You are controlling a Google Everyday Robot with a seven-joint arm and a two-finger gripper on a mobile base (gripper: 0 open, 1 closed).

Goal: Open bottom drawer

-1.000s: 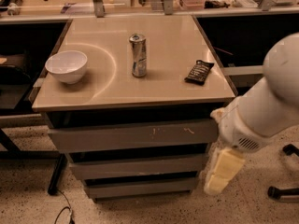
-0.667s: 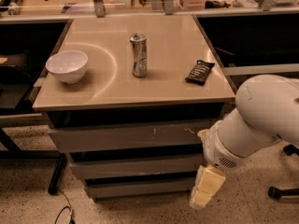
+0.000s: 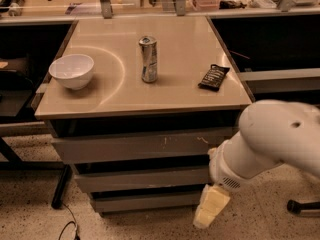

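Three grey drawers sit under a beige table top. The bottom drawer (image 3: pixel 142 201) is the slimmest, with a plain front, and it looks closed. Above it are the mid-sized drawer front (image 3: pixel 140 178) and the tallest front (image 3: pixel 135 146) with pale scratch marks. My white arm (image 3: pixel 270 141) reaches in from the right. My gripper (image 3: pixel 210 206), with pale yellow fingers, hangs low in front of the right end of the bottom drawer, pointing down.
On the table top (image 3: pixel 125 96) stand a white bowl (image 3: pixel 72 70) at left, a silver can (image 3: pixel 148 59) in the middle and a dark snack bag (image 3: pixel 214 77) at right. A chair base (image 3: pixel 302 206) is at the far right on the speckled floor.
My arm and gripper have moved left and down, from beside the drawers' right edge to in front of the bottom drawer's right end. The drawers have not moved.
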